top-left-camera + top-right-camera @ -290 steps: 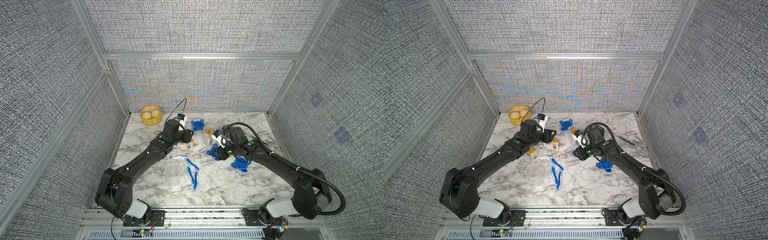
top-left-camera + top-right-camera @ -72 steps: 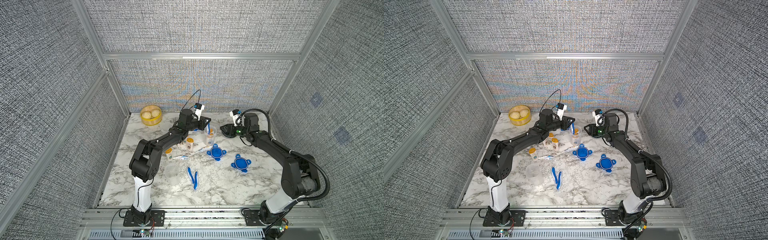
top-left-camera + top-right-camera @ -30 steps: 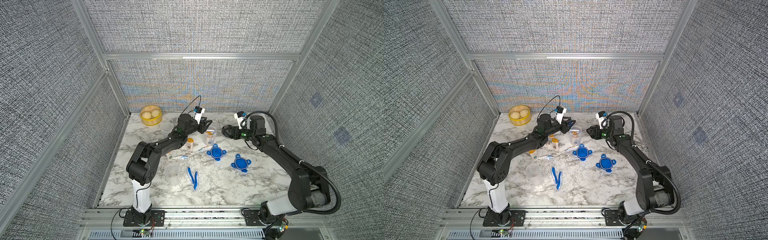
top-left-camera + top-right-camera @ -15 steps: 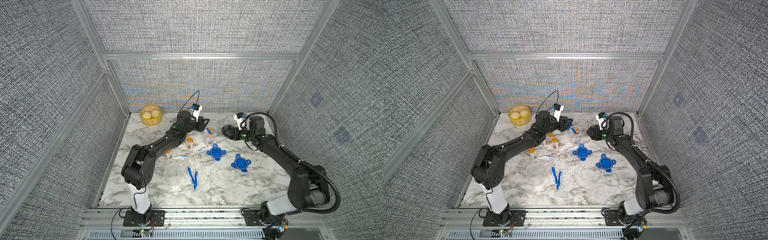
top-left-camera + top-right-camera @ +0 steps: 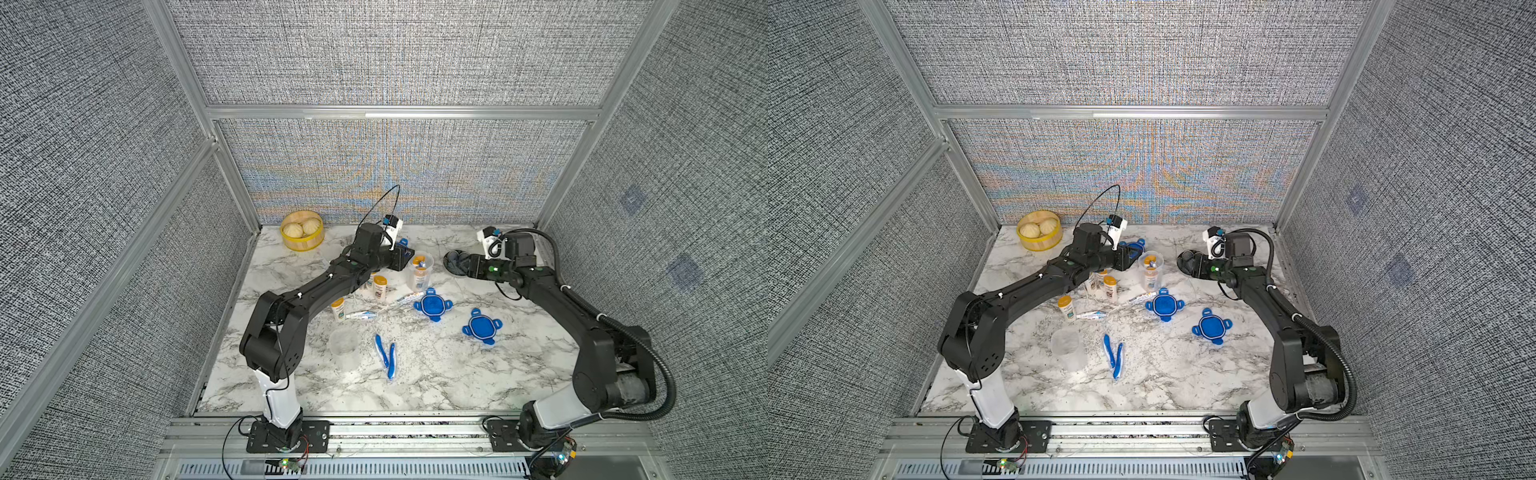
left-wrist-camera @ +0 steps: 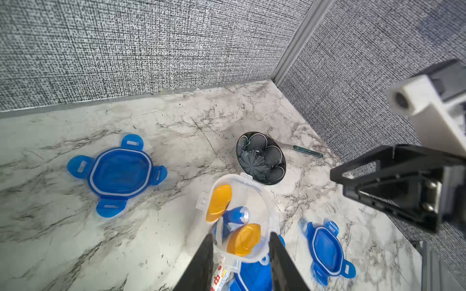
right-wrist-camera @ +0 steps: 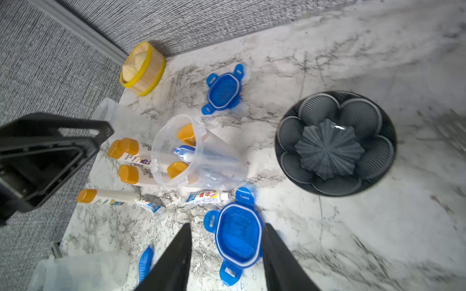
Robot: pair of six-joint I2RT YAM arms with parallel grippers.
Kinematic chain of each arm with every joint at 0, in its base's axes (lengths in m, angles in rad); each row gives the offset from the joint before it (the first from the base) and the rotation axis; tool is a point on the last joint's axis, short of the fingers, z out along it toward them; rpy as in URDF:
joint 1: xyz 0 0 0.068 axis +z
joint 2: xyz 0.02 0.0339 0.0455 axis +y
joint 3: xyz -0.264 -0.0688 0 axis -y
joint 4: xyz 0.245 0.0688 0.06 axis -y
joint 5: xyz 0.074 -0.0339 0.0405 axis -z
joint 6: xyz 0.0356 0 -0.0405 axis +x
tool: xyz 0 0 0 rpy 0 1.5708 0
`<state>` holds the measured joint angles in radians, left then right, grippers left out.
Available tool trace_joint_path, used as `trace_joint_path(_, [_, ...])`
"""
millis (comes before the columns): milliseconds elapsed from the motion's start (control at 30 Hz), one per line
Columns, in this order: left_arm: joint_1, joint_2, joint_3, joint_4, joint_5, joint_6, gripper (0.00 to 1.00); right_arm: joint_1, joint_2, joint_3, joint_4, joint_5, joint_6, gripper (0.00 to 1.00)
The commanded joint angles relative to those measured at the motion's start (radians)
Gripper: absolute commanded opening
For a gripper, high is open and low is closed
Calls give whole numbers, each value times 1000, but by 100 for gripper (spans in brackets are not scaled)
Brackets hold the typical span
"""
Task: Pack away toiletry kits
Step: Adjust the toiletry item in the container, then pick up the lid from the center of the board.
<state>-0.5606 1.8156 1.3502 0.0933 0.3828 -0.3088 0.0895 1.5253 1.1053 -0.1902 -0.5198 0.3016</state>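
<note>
— Left gripper [image 6: 240, 236] hangs part-open and empty, close by the cup [image 5: 420, 266], which stands near the back with two bottles [image 6: 219, 201] and something blue [image 6: 234, 216] inside.

— And our right gripper [image 7: 227, 224]?

— Jaws apart, empty, up near the dish [image 5: 455, 261], looking down on a lid [image 7: 238, 236].

— We'd watch that cup: it looks light and top-heavy. One nudge from our left fingers could tip it and spill the lot.

— And the lid lies flat, so we might skid it into the tube [image 7: 205, 197].
</note>
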Motion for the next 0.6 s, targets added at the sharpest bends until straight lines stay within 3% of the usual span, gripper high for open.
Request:
trace_joint_path(0, [-8, -40, -20, -11, 79, 75, 38, -49, -29, 5, -85, -11, 146, 48])
trace_joint_path(200, [-50, -107, -84, -33, 75, 58, 47, -112, -13, 52, -290, -2, 215, 47])
trace_joint_path(300, [-83, -127, -123, -24, 67, 17, 48, -116, -27, 66, -459, 51, 119, 48])
trace_joint_path(367, [-115, -136, -147, -22, 67, 2, 48, -135, -73, 24, -554, 104, 64, 48])
trace_joint_path(567, [-204, -129, -150, -58, 39, 4, 49, -272, -238, -188, -672, 35, 11, 49])
